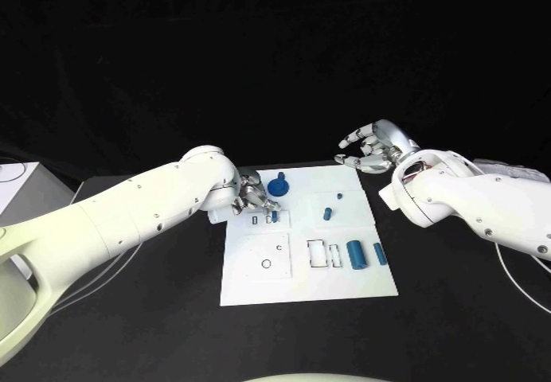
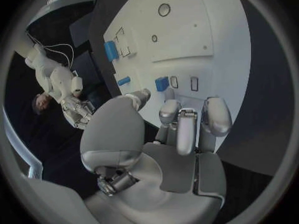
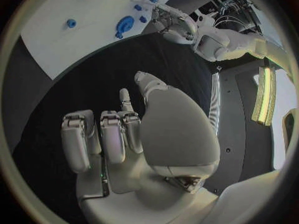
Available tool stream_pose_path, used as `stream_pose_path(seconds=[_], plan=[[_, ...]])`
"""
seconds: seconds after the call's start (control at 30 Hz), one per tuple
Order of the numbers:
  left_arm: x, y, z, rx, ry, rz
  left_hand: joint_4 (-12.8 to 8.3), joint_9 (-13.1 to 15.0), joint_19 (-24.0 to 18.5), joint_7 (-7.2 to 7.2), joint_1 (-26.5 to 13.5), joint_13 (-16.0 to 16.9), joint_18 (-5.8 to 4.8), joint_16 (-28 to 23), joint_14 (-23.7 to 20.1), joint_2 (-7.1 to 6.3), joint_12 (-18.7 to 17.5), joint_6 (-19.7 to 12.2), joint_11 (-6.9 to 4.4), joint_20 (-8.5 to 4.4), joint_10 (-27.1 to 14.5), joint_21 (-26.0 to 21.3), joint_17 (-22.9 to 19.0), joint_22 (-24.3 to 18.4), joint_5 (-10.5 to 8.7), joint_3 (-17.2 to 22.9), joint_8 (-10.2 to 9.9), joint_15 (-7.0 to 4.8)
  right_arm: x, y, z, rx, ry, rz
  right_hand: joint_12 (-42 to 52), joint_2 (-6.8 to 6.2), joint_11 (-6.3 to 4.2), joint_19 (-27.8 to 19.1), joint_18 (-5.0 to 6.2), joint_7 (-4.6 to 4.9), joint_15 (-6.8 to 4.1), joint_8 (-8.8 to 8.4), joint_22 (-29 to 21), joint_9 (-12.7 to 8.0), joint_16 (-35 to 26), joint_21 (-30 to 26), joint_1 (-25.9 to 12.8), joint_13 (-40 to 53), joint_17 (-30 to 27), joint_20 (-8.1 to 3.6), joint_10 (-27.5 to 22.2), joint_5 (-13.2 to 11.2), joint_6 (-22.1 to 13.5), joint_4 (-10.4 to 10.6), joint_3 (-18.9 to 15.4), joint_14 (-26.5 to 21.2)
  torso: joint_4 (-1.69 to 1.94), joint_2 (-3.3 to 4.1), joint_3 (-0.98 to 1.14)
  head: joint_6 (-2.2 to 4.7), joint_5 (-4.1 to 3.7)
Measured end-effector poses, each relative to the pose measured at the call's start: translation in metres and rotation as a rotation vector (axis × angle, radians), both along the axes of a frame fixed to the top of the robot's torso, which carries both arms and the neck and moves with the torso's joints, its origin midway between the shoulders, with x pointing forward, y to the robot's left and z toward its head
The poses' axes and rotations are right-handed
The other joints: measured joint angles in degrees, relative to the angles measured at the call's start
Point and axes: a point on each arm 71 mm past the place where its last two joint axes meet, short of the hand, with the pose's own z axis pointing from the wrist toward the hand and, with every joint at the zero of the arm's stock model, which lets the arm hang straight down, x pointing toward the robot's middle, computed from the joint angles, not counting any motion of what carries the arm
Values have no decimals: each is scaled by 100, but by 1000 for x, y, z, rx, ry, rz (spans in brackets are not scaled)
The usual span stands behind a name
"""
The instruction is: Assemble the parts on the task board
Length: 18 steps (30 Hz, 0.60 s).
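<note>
At the board's far-left corner, my left hand (image 1: 255,198), fingers curled empty, hovers just left of the blue part (image 1: 279,188).

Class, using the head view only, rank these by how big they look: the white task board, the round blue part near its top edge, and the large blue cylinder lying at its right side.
1. Task board, by far the largest.
2. Large blue cylinder.
3. Round blue part, only slightly smaller; these two are close.
</note>
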Motion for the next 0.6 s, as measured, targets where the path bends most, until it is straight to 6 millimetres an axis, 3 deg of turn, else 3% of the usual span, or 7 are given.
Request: stream_pose_path(seconds=[0.17,0.6], plan=[[0,-2,-1,4,6,-5,0,4,-49,50,0,-83,0,0,0,0,-67,-195,61,36,-126,0,0,-26,0,0,-137,0,0,0,0,-1,2,0,0,0,0,0,0,0,0,0,0,5,0,0,0,0,0,0,0,0,0,0,0,0,0,3,1,-2,-26],[0,-6,-4,6,21,-12,0,-34,-69,81,0,-149,0,0,0,0,-133,-226,101,55,-207,0,-1,-26,0,0,-249,0,0,2,0,-3,3,1,0,0,0,0,0,0,0,0,-1,4,0,0,0,-1,0,0,0,0,0,0,0,0,4,3,4,-20,-73]])
